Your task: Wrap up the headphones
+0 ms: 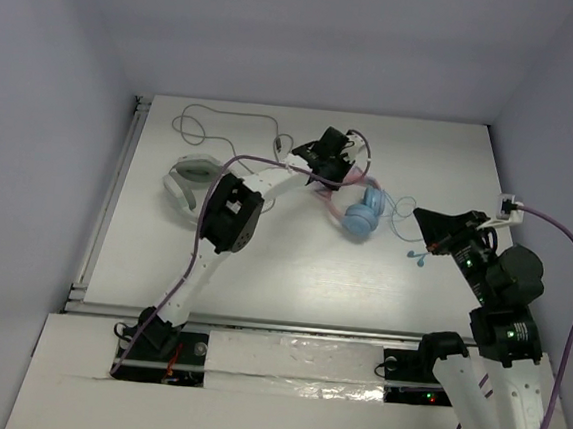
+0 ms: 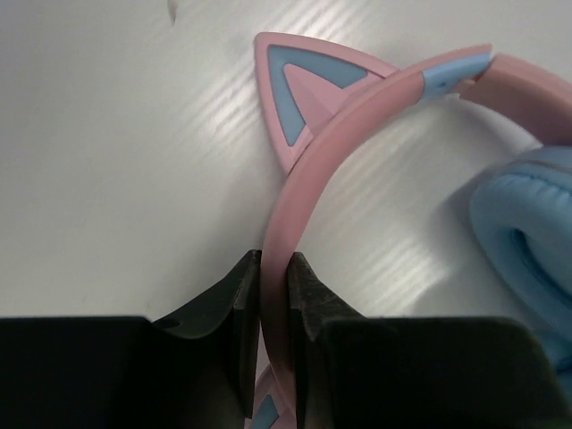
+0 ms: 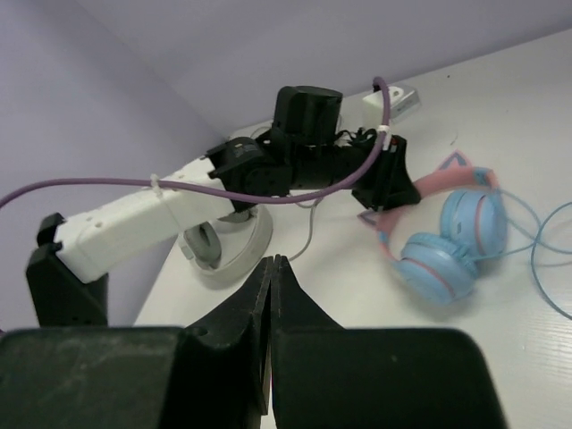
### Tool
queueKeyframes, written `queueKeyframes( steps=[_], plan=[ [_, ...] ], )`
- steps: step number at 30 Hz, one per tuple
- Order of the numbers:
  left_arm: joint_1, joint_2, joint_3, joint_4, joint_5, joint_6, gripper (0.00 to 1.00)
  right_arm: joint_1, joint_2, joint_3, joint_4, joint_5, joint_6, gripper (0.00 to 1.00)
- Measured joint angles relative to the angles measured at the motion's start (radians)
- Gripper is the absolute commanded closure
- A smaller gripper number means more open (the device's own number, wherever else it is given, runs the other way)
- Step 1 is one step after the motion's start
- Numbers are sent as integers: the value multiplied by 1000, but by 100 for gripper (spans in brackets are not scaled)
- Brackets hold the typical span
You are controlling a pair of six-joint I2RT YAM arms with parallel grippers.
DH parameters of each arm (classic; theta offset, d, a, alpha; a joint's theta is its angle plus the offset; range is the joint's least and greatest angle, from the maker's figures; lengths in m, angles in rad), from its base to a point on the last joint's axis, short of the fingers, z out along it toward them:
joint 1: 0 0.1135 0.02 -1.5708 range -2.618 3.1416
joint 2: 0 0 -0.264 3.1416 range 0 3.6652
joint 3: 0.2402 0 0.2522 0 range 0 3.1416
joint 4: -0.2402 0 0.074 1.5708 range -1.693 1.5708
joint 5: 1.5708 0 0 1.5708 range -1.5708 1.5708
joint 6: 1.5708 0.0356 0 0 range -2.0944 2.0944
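The headphones (image 1: 365, 217) lie on the white table at centre back, with a pink cat-eared headband (image 2: 357, 116), light-blue earcups (image 2: 527, 232) and a thin light-blue cable (image 1: 406, 223) trailing right. My left gripper (image 1: 329, 160) is shut on the pink headband (image 2: 273, 268) just below a cat ear (image 2: 299, 85). My right gripper (image 1: 428, 225) is to the right of the earcups, above the cable. It is shut with nothing between its jaws (image 3: 274, 264). The right wrist view shows the headphones (image 3: 447, 237) with the left gripper (image 3: 386, 183) on the band.
A grey-white curved headset (image 1: 189, 181) lies at the left, also in the right wrist view (image 3: 228, 255). A loose thin grey cable (image 1: 224, 121) runs along the back. A small white camera (image 1: 508, 205) sits on my right arm. Lilac walls enclose the table.
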Motion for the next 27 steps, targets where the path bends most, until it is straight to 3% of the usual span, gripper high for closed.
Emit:
queueKeyframes(
  steps=[6, 9, 10, 13, 20, 27],
  plan=[
    [80, -218, -144, -87, 105, -74, 100, 0, 67, -2, 45, -11, -8, 99],
    [129, -344, -145, -115, 144, -114, 100, 0, 140, -3, 90, -21, -15, 73],
    [143, -387, -145, -122, 147, -121, 100, 0, 170, -3, 109, -27, -19, 55],
    [177, -521, -150, -155, 156, -130, 100, 0, 254, -2, 161, -46, -35, 37],
    [230, -778, -235, -179, 233, -164, 100, 0, 394, -2, 266, -138, -72, 25],
    [260, -804, -243, -214, 306, -213, 100, 0, 462, -11, 383, -243, -92, 23]
  ],
)
